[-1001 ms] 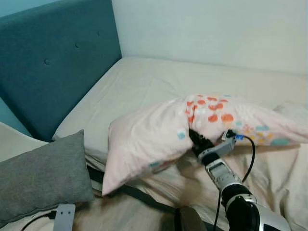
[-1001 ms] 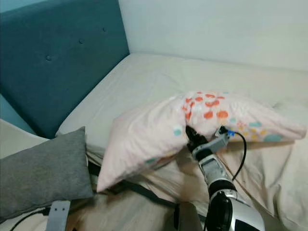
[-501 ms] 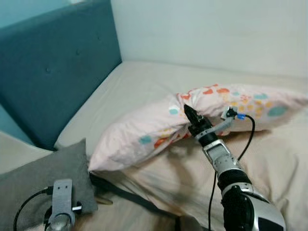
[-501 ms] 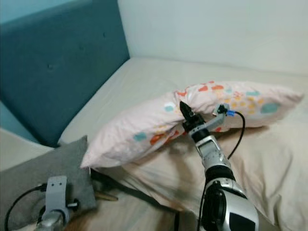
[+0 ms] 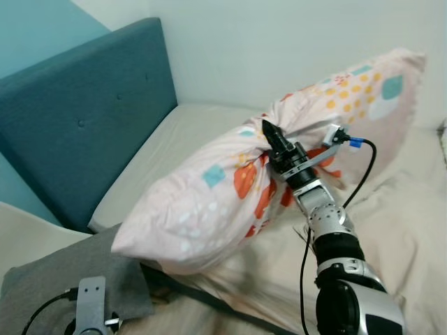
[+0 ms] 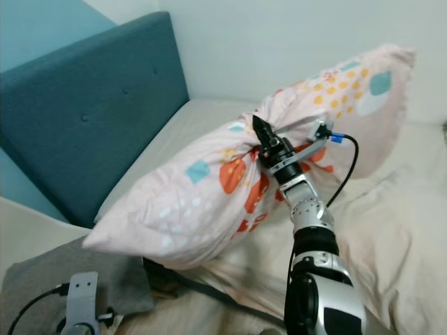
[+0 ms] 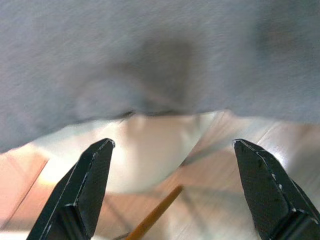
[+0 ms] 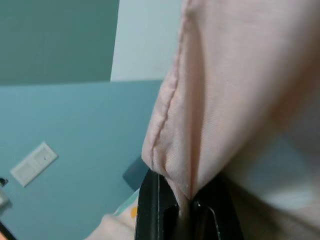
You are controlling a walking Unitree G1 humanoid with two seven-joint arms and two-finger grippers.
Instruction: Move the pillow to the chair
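Since one second ago, the pale pink pillow with orange, yellow and teal dots (image 5: pixel 230 202) has been lifted from the bed and now hangs in the air, higher than before. The right end effector (image 5: pixel 269 132) is clamped on a bunched fold of the pillow fabric near its middle; in the right wrist view its two black fingers (image 8: pixel 160 210) pinch the pink cloth (image 8: pixel 230 80) tightly. One end of the pillow points up toward the white wall (image 5: pixel 279 49), and the other end droops down over the near edge of the beige bed (image 5: pixel 174 132), close to the teal padded headboard (image 5: pixel 77 139). A grey fabric cushion (image 5: pixel 63 286) lies below it, at the near left. The left end effector (image 7: pixel 170 195) has its fingers apart, holding nothing, above the grey cushion (image 7: pixel 150 50).
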